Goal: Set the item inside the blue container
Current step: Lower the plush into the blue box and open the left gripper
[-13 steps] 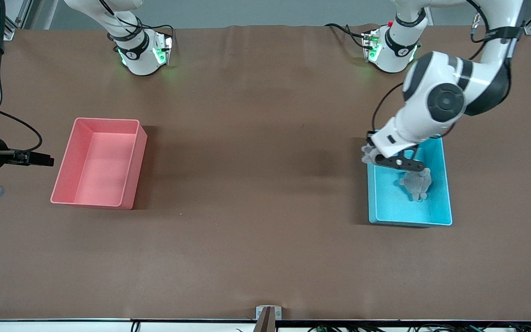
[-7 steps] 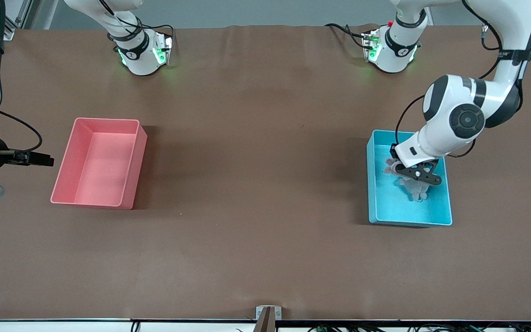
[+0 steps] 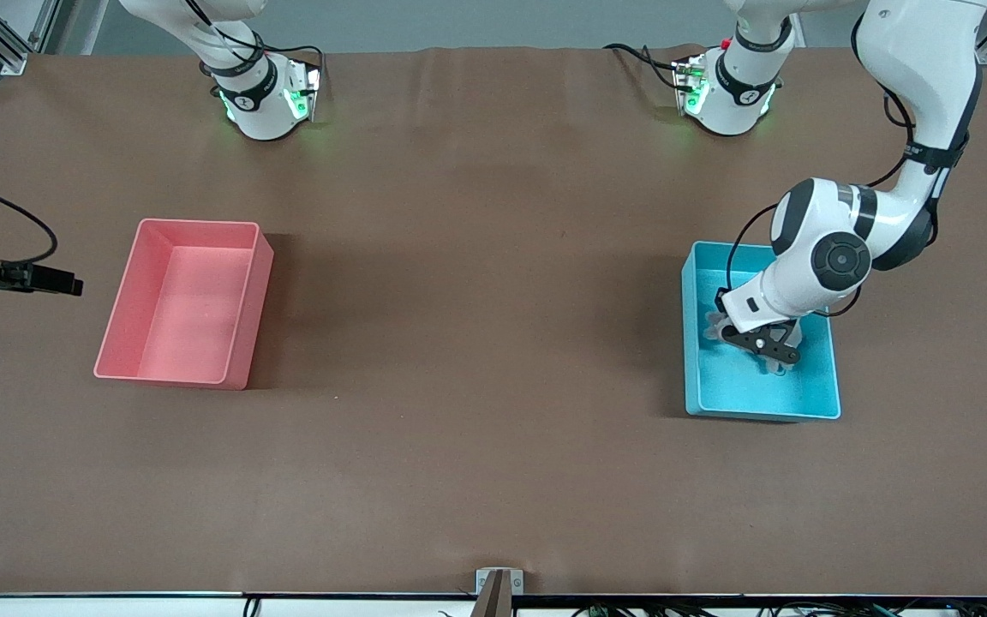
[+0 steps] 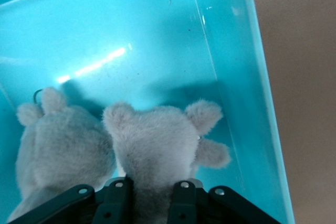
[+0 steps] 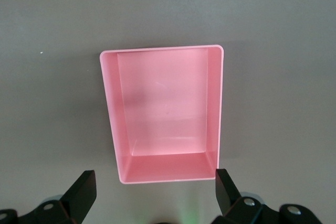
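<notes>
left gripper (image 3: 766,353) dropped lower into blue container (image 3: 819,401) | clamped on grey plush (image 4: 152,150) | right gripper (image 5: 155,192) rising, fingers spread, above pink bin (image 5: 165,114)

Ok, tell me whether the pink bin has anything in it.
Empty. The right wrist view looks straight into the pink bin and shows only its bare floor; the front view agrees.
</notes>
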Available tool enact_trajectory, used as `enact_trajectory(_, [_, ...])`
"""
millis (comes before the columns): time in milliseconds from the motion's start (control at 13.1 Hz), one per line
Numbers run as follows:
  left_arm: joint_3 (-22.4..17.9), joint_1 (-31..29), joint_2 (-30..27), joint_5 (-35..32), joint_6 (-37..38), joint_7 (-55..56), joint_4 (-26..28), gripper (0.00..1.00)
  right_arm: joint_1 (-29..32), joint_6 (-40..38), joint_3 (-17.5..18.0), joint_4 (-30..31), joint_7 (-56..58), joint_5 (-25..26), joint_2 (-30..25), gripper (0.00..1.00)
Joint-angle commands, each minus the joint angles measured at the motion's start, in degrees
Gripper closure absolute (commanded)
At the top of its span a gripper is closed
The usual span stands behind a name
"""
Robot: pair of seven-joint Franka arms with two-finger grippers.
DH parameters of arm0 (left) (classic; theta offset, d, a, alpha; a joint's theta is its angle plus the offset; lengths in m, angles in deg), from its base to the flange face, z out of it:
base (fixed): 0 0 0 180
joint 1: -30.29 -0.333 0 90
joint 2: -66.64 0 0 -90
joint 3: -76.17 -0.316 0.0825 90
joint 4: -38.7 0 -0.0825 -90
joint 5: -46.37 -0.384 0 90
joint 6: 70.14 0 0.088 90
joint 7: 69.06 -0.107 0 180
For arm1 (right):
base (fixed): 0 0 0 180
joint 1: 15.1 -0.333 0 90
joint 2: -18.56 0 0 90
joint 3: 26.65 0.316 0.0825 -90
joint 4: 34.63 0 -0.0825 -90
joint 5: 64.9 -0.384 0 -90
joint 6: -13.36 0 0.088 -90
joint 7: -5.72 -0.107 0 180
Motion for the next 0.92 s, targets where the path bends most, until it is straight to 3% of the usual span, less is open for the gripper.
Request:
enact_trajectory(0, [0.05,-1.25,1.92,-1.12,-1.9,-0.61,-0.55,0.69,0.21,0.74,0.46,6.47,0.71,0.19,-6.56,0.0])
enact_trajectory(306, [0.14,-1.87,3.16,-2.62,-2.87,-0.52,-0.72,0.64,0.03,1.44,0.72,10.87,0.71,0.37,-11.4,0.0])
enact_trajectory(383, [0.14,-1.87,3.25,-2.62,-2.87,-0.52,-0.81,0.5,0.11,1.79,0.73,11.84,0.71,0.37,-12.63,0.0])
enact_trajectory(536, [0.14,-2.22,2.64,-2.62,-2.78,-0.43,-0.81,0.0,0.2,1.53,0.64,12.02,0.71,0.37,-14.3,0.0])
enact_trajectory(842, [0.4,-3.28,-1.92,-2.7,0.71,-0.87,-1.86,0.0,0.2,1.0,0.64,12.46,0.71,0.45,-16.76,0.0])
